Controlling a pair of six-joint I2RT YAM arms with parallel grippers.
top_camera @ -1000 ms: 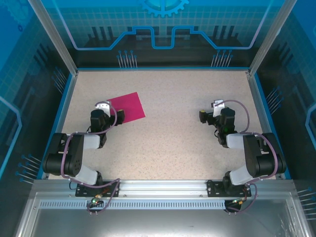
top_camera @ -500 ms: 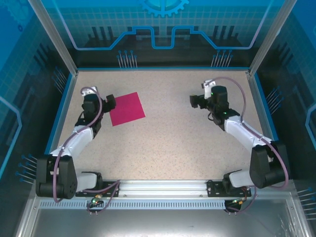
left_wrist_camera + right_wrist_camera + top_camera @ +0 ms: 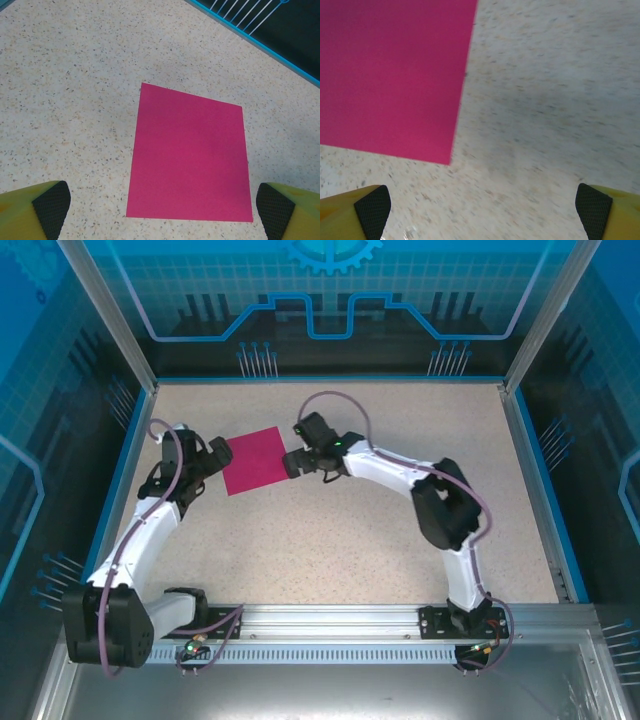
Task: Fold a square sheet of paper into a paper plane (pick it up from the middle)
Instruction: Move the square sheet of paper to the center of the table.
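Found the square sheet of paper (image 3: 257, 460) lying flat and unfolded on the speckled table (image 3: 350, 530), in the far left part, turned a little against the blue table border (image 3: 330, 379).

Saw the left gripper (image 3: 218, 457) just beside the left edge of the sheet, pointing toward it. Stood wide open and empty. From the left wrist camera, saw the sheet (image 3: 190, 155) straight ahead of the left gripper (image 3: 162, 212), with the near edge of the paper between the two yellow fingers and their dark pads (image 3: 50, 207), one pad beyond each near corner. Could not tell the height of the fingers above the table.

Saw the right arm (image 3: 400, 468) stretched across the table toward the left, with the right gripper (image 3: 292, 462) just beside the right edge of the sheet, facing the left gripper across the paper. Also wide open, holding nothing. From the right wrist camera, saw the sheet (image 3: 390, 75) in the upper left, with one corner ahead of the right gripper (image 3: 483, 209), closer to one pad (image 3: 372, 210) than to the other. Appeared apart from the paper in both wrist views.
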